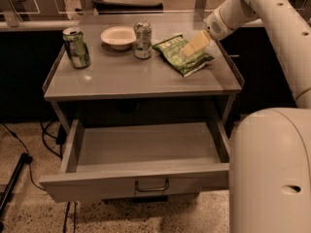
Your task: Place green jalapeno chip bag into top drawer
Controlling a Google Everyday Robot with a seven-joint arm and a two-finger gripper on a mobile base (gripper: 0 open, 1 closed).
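The green jalapeno chip bag (182, 57) lies flat on the right part of the grey table top (121, 76). My gripper (193, 43) comes in from the upper right on the white arm and sits right over the bag's far right part, some way above its surface. The top drawer (146, 149) is pulled out below the table top and its inside is bare. Its flat front panel carries a small curved handle (152, 186) at the centre.
A green drink can (76, 47) stands at the left of the table top. A white bowl (118, 37) and a second can (142, 40) stand at the back middle, just left of the bag. My white base (272, 174) fills the lower right. Cables lie on the floor at the left.
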